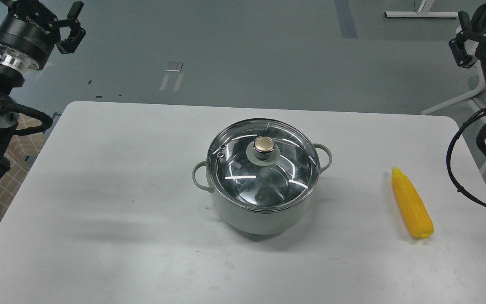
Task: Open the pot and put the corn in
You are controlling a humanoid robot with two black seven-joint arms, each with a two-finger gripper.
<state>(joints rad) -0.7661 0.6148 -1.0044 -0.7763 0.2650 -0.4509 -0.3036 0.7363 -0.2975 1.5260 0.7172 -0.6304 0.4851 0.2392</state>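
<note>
White "ROBOTIQ" lettering on left claw (71, 26) body; same brand, partly cut off, on right claw (464, 40) body.

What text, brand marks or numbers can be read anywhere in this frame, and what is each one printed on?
"ROBOTIQ", white letters seen upside down, on the black body of the left gripper.
"ROBOTIQ", partly cut off and seen at an angle, on the body of the right gripper; a smaller line under it is too blurred to read.
No print shows on the pot, its glass lid, the corn or the table.
</note>
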